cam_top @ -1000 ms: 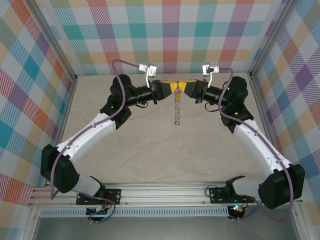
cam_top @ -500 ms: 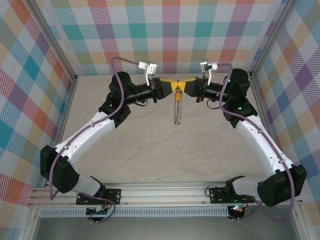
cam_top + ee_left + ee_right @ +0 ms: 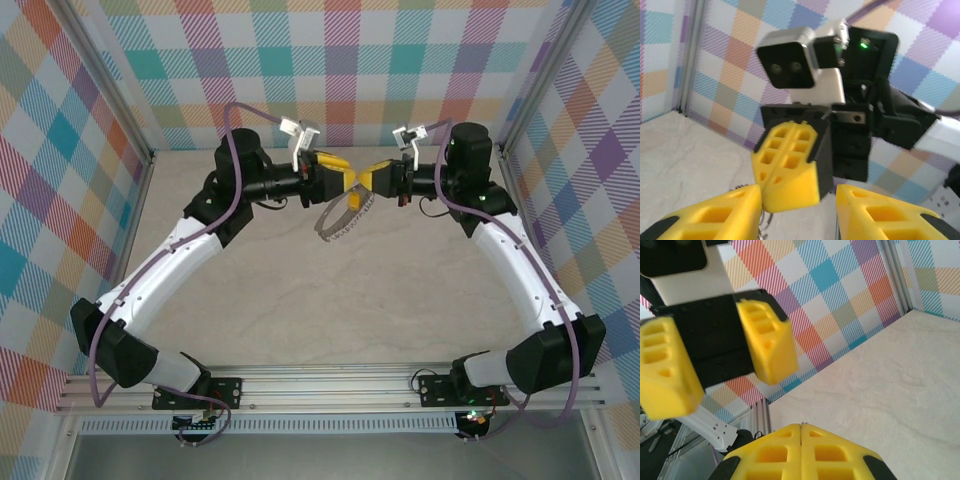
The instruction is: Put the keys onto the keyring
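The keyring, a thin silvery chain loop, hangs in the air between the two arms and is swung out to the left. My right gripper is shut, with a sliver of grey metal at its pinched tips, so it holds the top of the chain. My left gripper faces it, open, with the right gripper's closed yellow fingers between its own. A bit of chain shows beside its left finger. The small key with the yellow-orange head hangs just below the grippers.
Both grippers hover well above the pale marbled tabletop, close to the checked back wall. Aluminium frame posts and checked side walls stand on either side.
The left gripper has opened and both wrists have stayed about where they were. The chain, hanging straight down before, has swung out to the left.
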Robot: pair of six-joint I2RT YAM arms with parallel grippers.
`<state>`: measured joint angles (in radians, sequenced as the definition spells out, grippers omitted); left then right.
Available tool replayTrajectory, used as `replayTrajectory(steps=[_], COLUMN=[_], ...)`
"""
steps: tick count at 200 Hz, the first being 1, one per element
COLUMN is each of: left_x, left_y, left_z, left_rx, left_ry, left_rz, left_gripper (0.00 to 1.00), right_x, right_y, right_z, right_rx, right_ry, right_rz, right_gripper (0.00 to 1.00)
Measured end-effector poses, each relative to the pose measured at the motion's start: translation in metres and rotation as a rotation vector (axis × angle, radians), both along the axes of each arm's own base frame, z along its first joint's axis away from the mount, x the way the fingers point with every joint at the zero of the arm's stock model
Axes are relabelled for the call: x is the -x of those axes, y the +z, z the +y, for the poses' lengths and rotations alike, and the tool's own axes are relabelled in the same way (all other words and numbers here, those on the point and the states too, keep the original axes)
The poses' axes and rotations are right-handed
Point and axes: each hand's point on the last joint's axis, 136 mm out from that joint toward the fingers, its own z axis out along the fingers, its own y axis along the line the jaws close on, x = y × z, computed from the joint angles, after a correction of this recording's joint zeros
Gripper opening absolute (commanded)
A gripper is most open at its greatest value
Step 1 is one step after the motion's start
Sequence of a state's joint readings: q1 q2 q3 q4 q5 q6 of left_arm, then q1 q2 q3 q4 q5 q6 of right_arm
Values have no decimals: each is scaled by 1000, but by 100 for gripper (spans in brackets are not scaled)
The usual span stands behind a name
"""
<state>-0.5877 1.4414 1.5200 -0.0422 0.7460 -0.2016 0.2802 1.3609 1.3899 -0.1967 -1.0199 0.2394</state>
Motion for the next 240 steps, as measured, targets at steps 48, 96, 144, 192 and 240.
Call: replayTrajectory(steps=[48, 96, 144, 192, 240], left_x=[-1, -11, -9, -6, -6], left_y=[-6, -39, -52, -55, -60], left_z=[2, -6, -10, -10, -12], left_rx=[-99, -187, -211, -216, -219], left_ry=[-86, -171, -230, -251, -265], left_rz=[-30, 51, 92, 101, 123], left_gripper=[38, 36, 34, 32, 24], right_x=[3, -1, -2, -3, -3], right_y=[-5, -17, -20, -21, -20], right_z=[-2, -1, 0, 0, 1], right_rx=[9, 4, 1, 0, -2], right_ry=[75, 127, 145, 147, 149], right_rz=[16, 75, 88, 90, 90], right_gripper=[0, 0, 0, 0, 0])
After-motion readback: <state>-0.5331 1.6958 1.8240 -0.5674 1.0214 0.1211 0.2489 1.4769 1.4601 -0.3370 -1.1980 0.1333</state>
